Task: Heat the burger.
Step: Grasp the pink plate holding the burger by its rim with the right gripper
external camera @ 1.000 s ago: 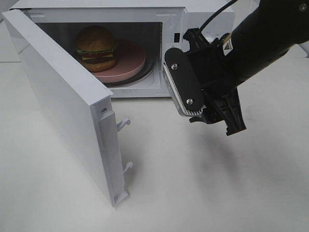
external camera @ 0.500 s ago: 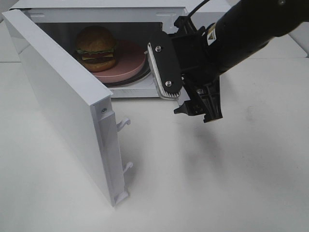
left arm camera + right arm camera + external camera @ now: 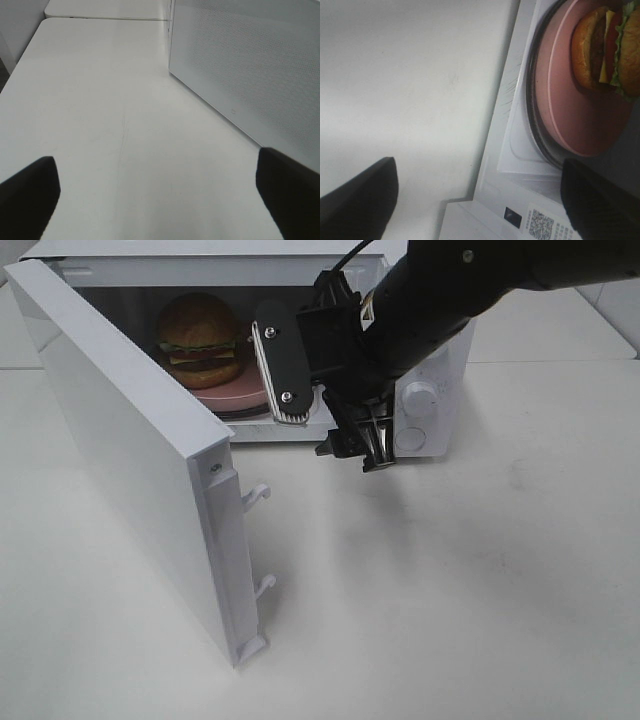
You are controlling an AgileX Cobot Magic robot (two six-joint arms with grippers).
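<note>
One burger [image 3: 200, 335] on pink plate [image 3: 237, 395] inside open microwave [image 3: 445, 380].

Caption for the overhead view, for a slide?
Burger on a pink plate inside the microwave, door open, right hand open in front of the opening.

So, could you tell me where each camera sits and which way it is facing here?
Exterior high: mounted high, looking down on the table and the open microwave; the right arm and right pincer show.
Left wrist: on the left arm, low over the table, facing a white perforated panel; the open left pincer shows.
Right wrist: on the right arm, facing into the microwave at the burger on the pink plate; its open pincer shows.
Shared: exterior high and right wrist both see burger and plate.
</note>
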